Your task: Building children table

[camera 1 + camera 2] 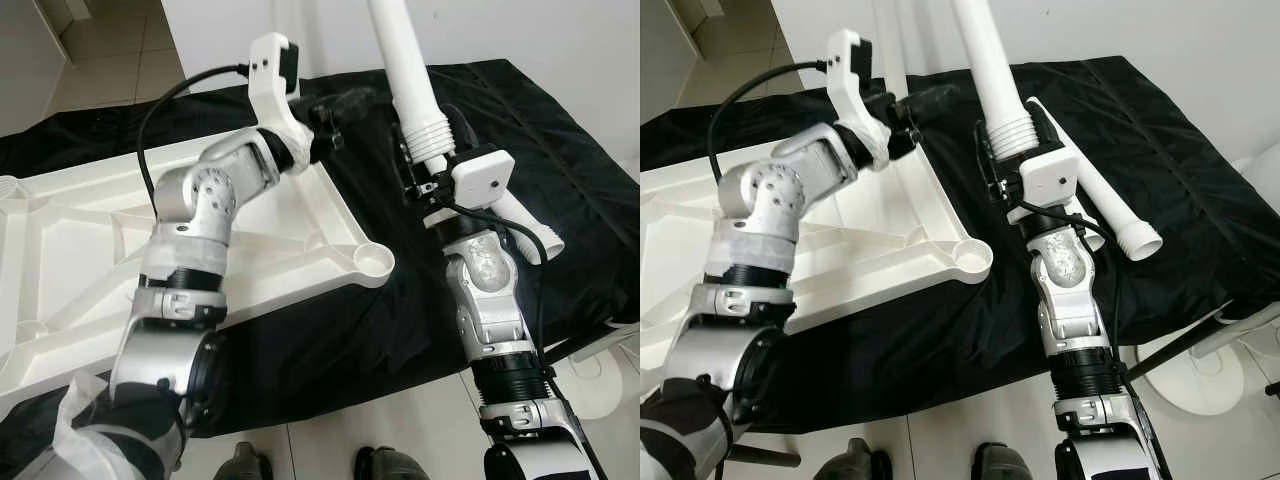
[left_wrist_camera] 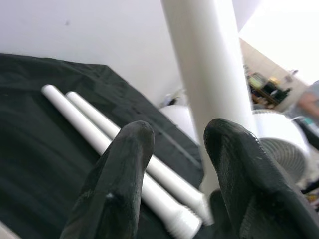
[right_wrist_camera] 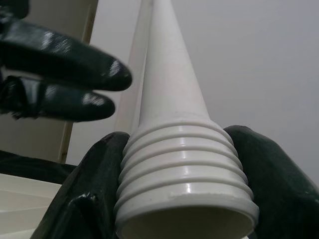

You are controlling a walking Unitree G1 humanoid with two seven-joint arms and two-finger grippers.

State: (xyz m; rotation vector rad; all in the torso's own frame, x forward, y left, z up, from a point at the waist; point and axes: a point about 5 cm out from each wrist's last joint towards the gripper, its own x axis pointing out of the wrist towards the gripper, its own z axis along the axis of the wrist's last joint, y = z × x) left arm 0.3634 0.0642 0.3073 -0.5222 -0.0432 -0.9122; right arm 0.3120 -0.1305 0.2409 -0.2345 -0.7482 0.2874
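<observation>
A glossy floor of pale square tiles [image 1: 110, 50] is seen at the far left, and a plain white wall [image 1: 1160, 40] is seen behind. A crumpled black cloth [image 1: 560, 150] is spread over a table, lit by bright daylight.

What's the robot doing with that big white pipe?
It is putting together a little table. The right gripper is clamped on the ridged end of a white table leg, holding it upright. The left gripper reaches out beside it, fingers open, above the upside-down white tabletop. Two more spare legs lie on the black cloth.
</observation>
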